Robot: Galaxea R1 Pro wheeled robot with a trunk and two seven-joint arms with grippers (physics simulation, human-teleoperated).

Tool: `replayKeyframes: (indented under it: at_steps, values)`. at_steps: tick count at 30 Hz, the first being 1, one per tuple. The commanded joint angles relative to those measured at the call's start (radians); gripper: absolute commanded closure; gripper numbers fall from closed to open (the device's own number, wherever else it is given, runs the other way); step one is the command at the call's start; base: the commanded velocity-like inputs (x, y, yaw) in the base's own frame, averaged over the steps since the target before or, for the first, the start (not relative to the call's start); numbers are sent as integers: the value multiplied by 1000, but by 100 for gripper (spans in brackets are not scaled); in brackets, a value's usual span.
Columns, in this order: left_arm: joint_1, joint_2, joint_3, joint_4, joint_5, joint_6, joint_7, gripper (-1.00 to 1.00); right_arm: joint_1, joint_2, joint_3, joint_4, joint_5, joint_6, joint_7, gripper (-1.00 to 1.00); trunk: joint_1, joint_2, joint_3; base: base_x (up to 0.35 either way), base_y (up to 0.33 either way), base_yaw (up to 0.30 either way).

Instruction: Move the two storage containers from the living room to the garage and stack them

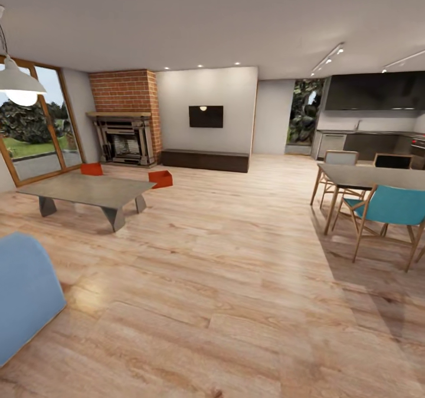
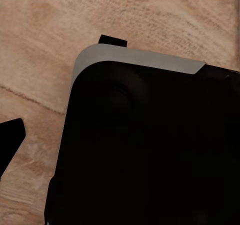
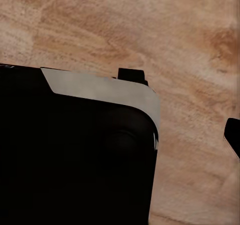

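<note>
I am in the living room, on its light wood plank floor [image 1: 224, 280]. Two red-orange storage containers sit far ahead on the left. One container [image 1: 160, 178] rests on the planks just right of the grey coffee table [image 1: 88, 190]. The other container [image 1: 91, 169] shows partly behind that table's far edge. The left wrist view looks down past my black base [image 2: 150, 150] at the planks, with one dark fingertip [image 2: 10, 142] at the frame's edge. A dark fingertip [image 3: 233, 134] shows likewise beside the base [image 3: 75, 155] in the right wrist view. The garage is out of view.
A blue sofa corner [image 1: 23, 294] is close on my left. A dining table [image 1: 378, 176] with chairs, one of them teal [image 1: 392, 206], stands at the right. Brick fireplace [image 1: 124, 138], wall TV [image 1: 206, 116] and low dark cabinet [image 1: 205, 160] line the far wall.
</note>
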Motion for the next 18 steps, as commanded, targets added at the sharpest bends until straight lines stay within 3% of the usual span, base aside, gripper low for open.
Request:
replayKeyframes:
  at_steps: [1,18]
  values:
    - [0,0,5,-1,2,-2,0,-100,-1,0,8,3,-10,-6,2,-100,1,0,-1,323,0,0]
    - [0,0,5,-1,2,-3,0,-100,-1,0,10,3,-11,-6,2,-100,1,0,-1,323,0,0]
